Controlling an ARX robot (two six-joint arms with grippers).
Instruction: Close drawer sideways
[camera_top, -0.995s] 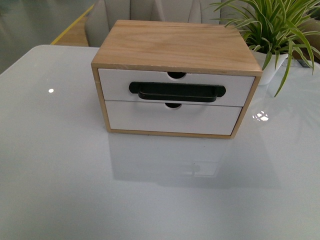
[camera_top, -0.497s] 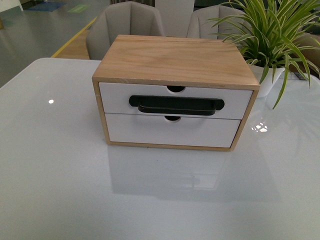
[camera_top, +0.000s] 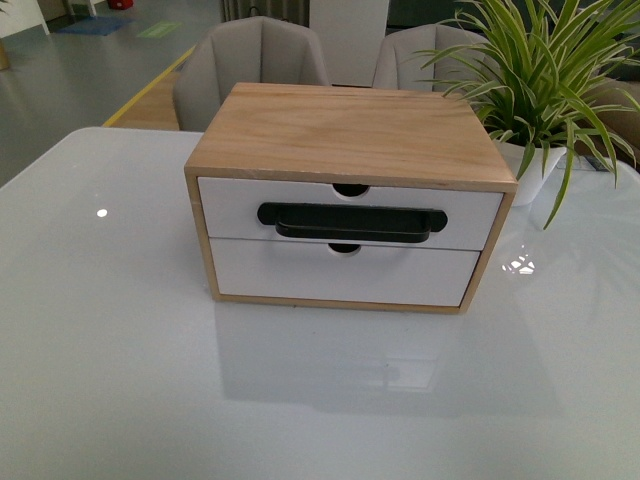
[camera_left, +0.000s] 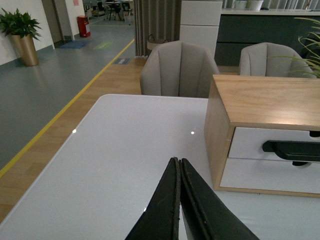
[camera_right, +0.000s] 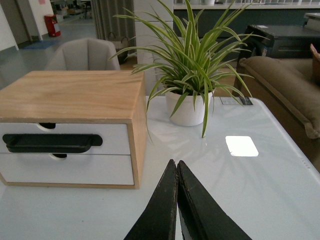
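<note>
Already the wide white drawer with the long black bar handle (camera_top: 350, 213) sits flush in its light wooden cabinet (camera_top: 348, 133) mid-table, so with my left gripper (camera_left: 179, 165) and right gripper (camera_right: 176, 166) pressed together well apart from it, I judge nothing remains but a check.

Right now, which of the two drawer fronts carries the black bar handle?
The upper drawer; the lower drawer front beneath it is plain white, with no handle.

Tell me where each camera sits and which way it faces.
Front view: on the body, facing the wooden drawer box head-on; no arm shows.
Left wrist view: behind the shut left gripper, box seen from its left.
Right wrist view: behind the shut right gripper, facing the potted plant.
All share the drawer, shut.
</note>
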